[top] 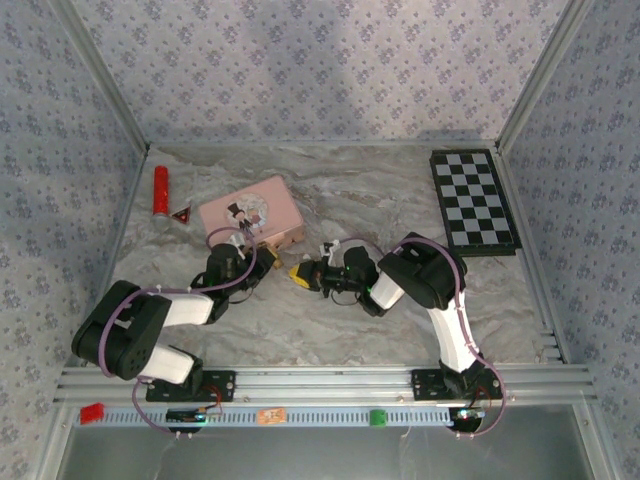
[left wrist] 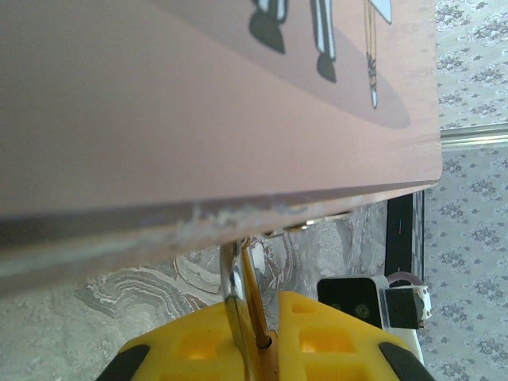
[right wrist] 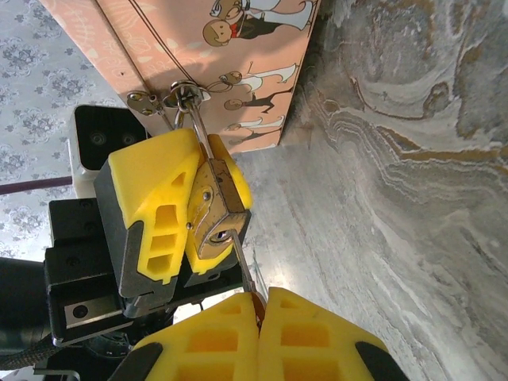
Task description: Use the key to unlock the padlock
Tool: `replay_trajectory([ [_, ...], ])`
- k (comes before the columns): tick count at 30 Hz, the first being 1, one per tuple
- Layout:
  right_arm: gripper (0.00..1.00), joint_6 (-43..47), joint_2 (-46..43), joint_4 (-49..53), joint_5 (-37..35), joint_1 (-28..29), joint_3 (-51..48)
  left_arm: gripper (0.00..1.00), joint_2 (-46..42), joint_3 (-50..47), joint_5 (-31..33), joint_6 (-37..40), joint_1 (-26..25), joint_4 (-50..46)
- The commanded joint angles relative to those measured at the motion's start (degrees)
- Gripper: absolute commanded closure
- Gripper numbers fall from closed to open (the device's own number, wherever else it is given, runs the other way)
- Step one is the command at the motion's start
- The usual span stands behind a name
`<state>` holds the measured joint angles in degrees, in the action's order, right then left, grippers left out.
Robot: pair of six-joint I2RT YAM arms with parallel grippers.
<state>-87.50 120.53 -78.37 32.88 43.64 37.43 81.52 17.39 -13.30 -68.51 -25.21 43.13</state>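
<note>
Hanging from the hasp [right wrist: 171, 99] at the edge of the pink tin [right wrist: 262, 71], the padlock [right wrist: 213, 210] is sitting clamped in the left claw [left wrist: 258, 337]. The right claw [right wrist: 260, 337] is pinching together on the key [right wrist: 243, 266], whose thin blade is meeting the padlock's underside. The tin is resting on the marbled desk [right wrist: 397, 198], left of centre.

L arm [top: 135, 330], R arm [top: 428, 275] bent; jaws clamped
</note>
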Motion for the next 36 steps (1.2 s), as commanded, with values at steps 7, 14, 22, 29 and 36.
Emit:
replay_trajectory([
  [7,1.00,-0.5,-1.5,-1.6,1.1,0.8,0.9,0.98,0.6,0.3,-5.5,-4.6,-0.6,4.6],
  [14,1.00,-0.7,-1.3,-1.6,1.4,0.9,1.7,0.98,1.0,0.5,-5.9,-4.9,-0.6,5.0],
  [22,1.00,-0.7,-1.1,-1.6,1.2,0.9,1.4,0.99,0.8,0.3,-5.6,-4.9,-1.3,5.1],
  [29,1.00,-0.7,-1.2,-1.6,1.2,1.0,1.4,0.99,0.4,0.3,-5.3,-4.7,-1.7,5.1],
  [36,1.00,-0.5,-0.8,-1.5,0.3,1.3,1.1,0.99,0.7,0.3,-5.5,-5.0,-1.9,5.9],
])
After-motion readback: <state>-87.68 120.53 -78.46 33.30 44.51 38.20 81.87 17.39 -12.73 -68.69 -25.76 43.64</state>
